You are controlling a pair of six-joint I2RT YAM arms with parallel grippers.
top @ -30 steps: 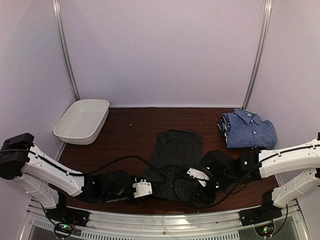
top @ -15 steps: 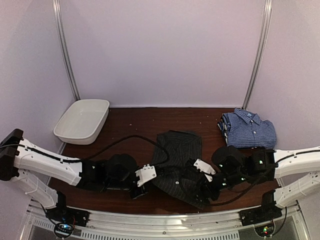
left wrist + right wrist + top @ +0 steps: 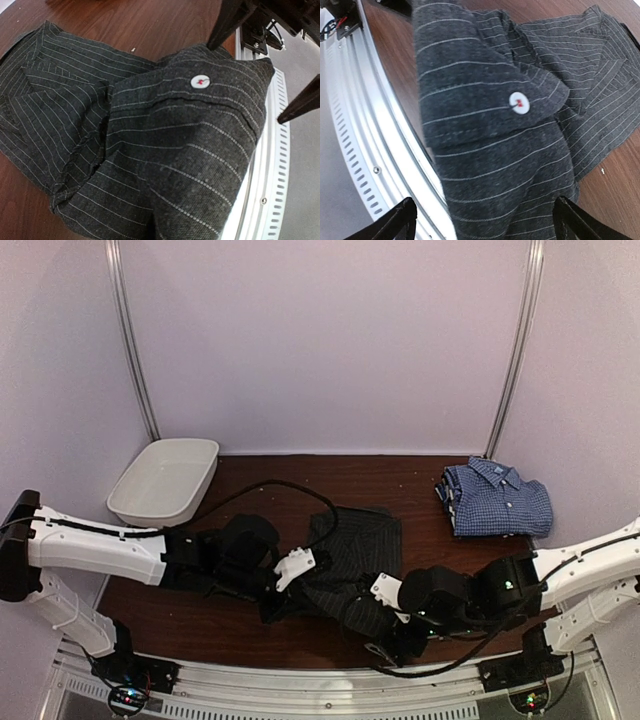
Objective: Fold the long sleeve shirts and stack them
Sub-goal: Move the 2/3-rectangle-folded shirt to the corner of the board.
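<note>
Our right gripper is wide open but starting to close on the black shirt, whose cuff lies just ahead of its fingers. Our left gripper has now clamped that shirt, so it probably carries the sleeve fold.

**Bench clearance: back open, front crowded**

We list bare bench across the back centre. It is passable between the white tub at back left and the folded check shirt at back right. Front centre is blocked. The black pinstripe shirt lies bunched there, the left arm and right arm reach in from either side, and a cable loops above.
</note>
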